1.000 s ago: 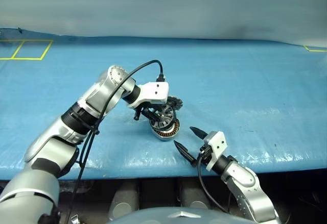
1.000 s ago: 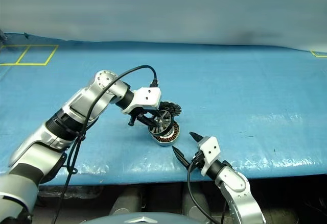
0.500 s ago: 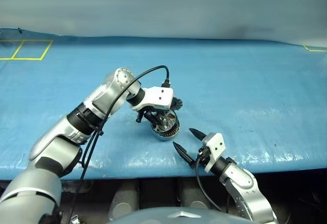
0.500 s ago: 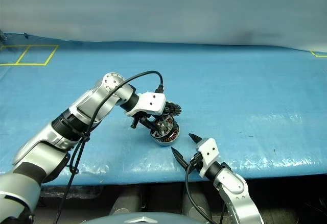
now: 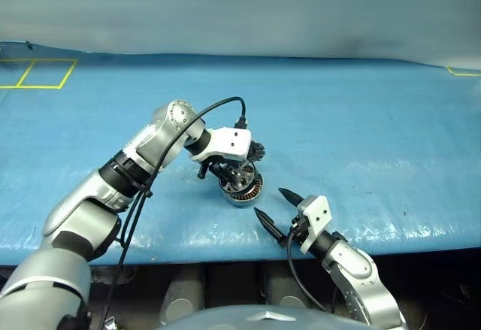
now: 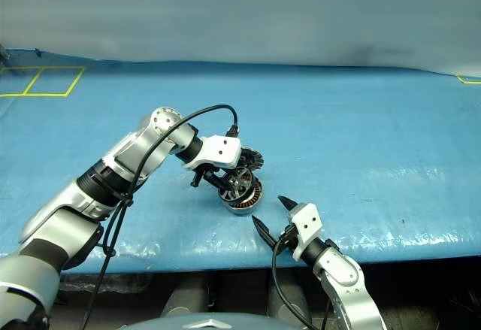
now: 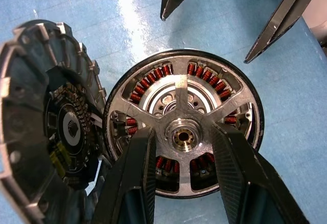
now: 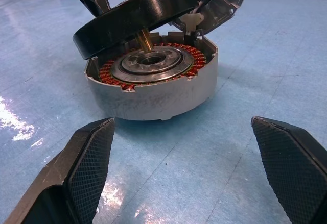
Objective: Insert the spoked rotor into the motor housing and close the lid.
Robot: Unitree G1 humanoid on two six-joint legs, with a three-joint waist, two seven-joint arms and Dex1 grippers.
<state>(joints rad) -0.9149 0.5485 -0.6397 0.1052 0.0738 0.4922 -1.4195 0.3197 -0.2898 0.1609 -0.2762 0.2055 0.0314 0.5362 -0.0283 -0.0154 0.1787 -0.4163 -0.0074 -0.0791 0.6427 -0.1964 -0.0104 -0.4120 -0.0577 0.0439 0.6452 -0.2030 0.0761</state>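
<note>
Silver spoked rotor [image 7: 184, 132] hanging tilted just over the motor housing [image 8: 158, 94] at frame centre, pinched in the left tool [image 7: 181, 147], not yet seated. Lid [image 7: 46, 122] standing open, needing closing. Right tool [image 8: 189, 168] waiting spread wide, empty, on blue surface [image 5: 361, 127].

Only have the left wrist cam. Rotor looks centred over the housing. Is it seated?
Observer: No. From the side, the rotor sits tilted in the left gripper, one edge lifted clear of the housing rim, brass shaft showing underneath.
Operator: I see two fingertips past the housing. Is the right arm holding anything?
Observer: Nothing. From the head camera, the right gripper is open, on the robot's side of the housing and apart from it.
</note>
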